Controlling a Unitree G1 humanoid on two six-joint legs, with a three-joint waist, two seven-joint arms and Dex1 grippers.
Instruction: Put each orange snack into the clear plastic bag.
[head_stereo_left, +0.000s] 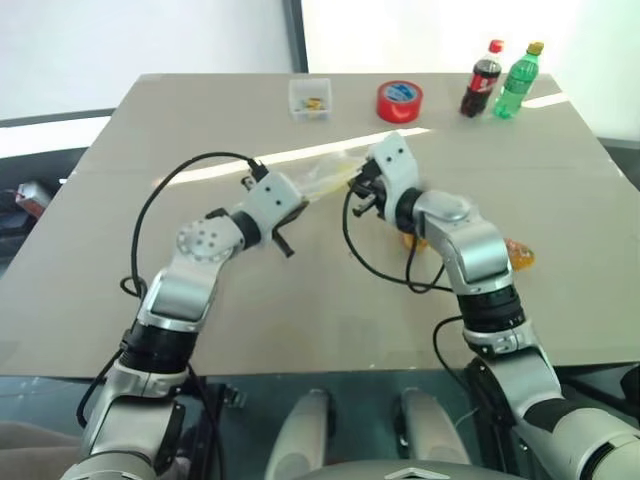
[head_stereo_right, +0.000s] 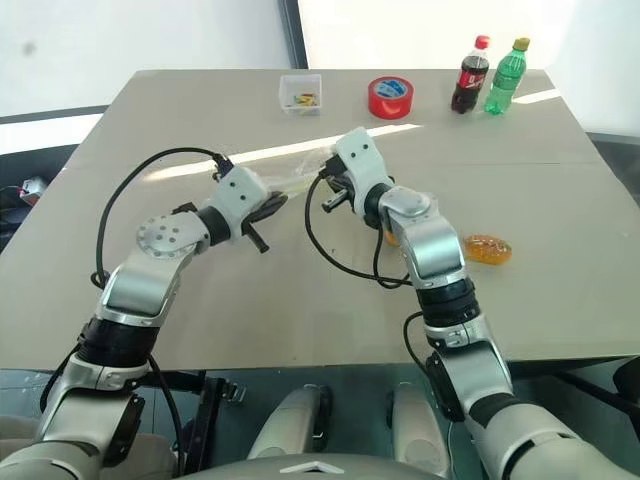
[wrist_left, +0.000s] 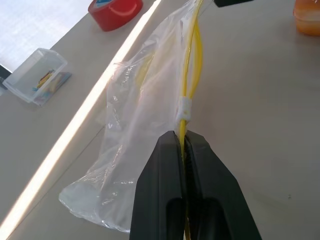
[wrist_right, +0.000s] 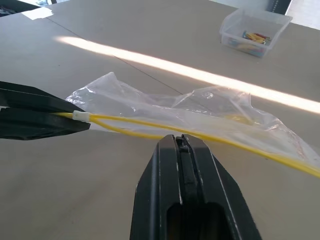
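The clear plastic bag (wrist_left: 140, 110) hangs just above the table (head_stereo_left: 300, 310), stretched between my two grippers by its yellow strip (wrist_right: 125, 124). My left gripper (wrist_left: 182, 136) is shut on one end of that strip, just behind the white slider. My right gripper (wrist_right: 181, 136) is shut with its tips on the near lip of the strip, farther along. One orange snack (head_stereo_right: 487, 248) lies on the table to the right of my right forearm. A second orange snack (head_stereo_right: 390, 237) peeks out from behind that arm, mostly hidden.
At the table's far edge stand a small clear box (head_stereo_left: 310, 97) with coloured bits inside, a red tape roll (head_stereo_left: 399, 101), a cola bottle (head_stereo_left: 482, 80) and a green bottle (head_stereo_left: 518, 80). Black cables loop from both wrists over the table.
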